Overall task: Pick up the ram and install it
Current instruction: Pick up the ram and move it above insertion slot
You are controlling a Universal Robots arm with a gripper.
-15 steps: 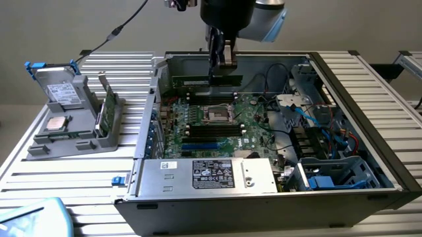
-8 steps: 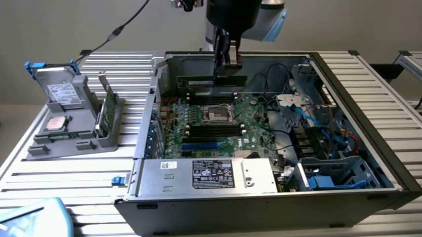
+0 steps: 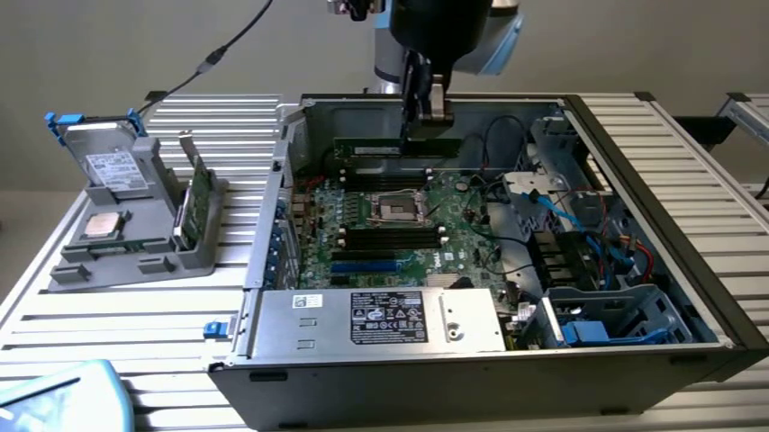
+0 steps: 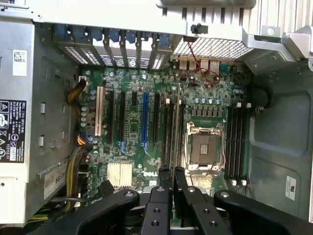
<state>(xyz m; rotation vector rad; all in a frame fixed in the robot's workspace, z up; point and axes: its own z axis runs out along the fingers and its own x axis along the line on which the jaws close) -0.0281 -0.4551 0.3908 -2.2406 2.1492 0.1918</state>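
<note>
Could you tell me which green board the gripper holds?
The long, thin ram, held by the gripper over the motherboard; the broader card stands in the grey holder.

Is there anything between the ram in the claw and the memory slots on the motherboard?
Nothing visible. The claw holds the ram above the motherboard. The memory slots beside the processor socket look empty and uncovered.
</note>
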